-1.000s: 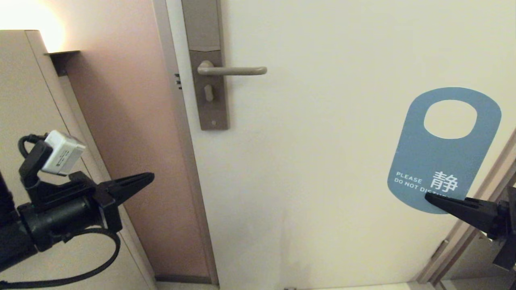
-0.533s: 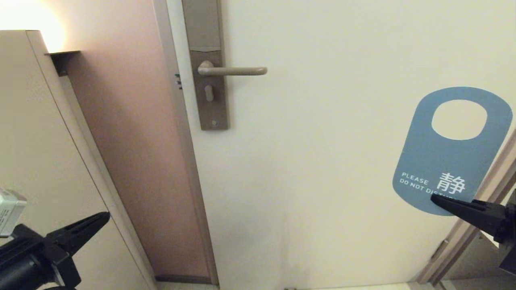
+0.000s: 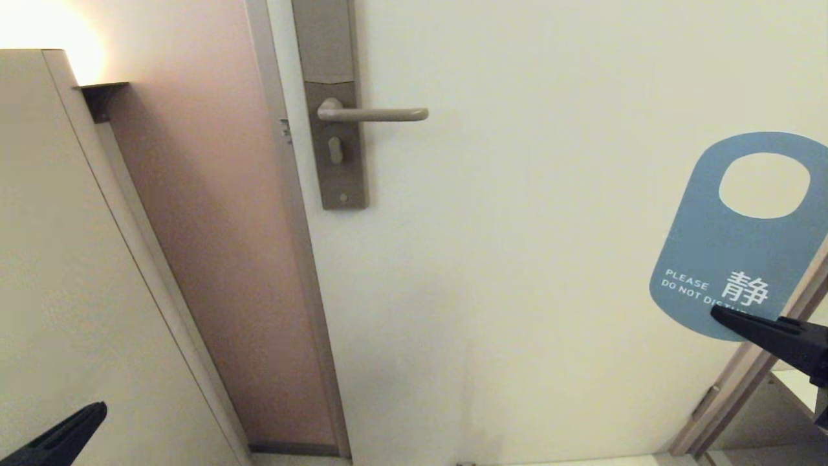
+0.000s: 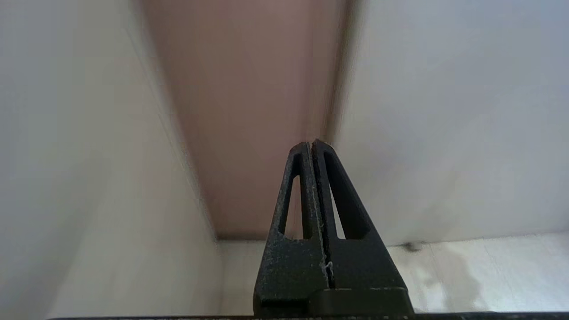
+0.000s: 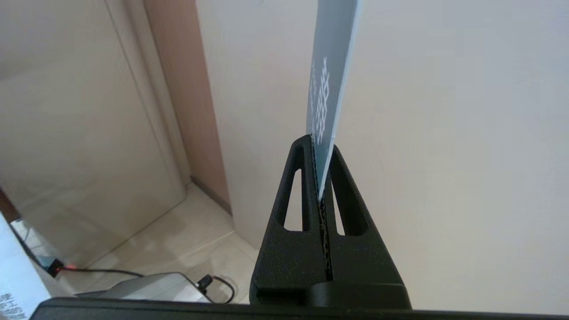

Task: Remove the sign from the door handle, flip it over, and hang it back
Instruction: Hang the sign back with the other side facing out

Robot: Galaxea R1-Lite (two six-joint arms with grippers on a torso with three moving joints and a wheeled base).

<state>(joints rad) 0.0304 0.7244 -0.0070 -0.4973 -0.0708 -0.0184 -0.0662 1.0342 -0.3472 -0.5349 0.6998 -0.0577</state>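
Observation:
The sign point(image 3: 718, 252) shows its blue "DO NOT DISTURB" side, held upright at the far right of the head view, well right of and below the door handle point(image 3: 372, 114). My right gripper point(image 3: 717, 312) is shut on the sign's lower edge; the right wrist view shows the card edge-on point(image 5: 331, 75) between the closed jaws of that gripper point(image 5: 321, 144). The handle is bare on its tall plate point(image 3: 336, 175). My left gripper point(image 3: 97, 409) is low at the bottom left, shut and empty point(image 4: 311, 144).
The cream door point(image 3: 550, 259) fills the middle. A brown wall strip point(image 3: 213, 259) and a beige cabinet panel point(image 3: 58, 291) stand left. A door frame point(image 3: 744, 382) runs at the lower right. A cable and a grey device point(image 5: 146, 284) lie on the floor.
My left gripper has dropped down and left, nearly out of the head view. My right gripper has carried the sign a little to the right and up.

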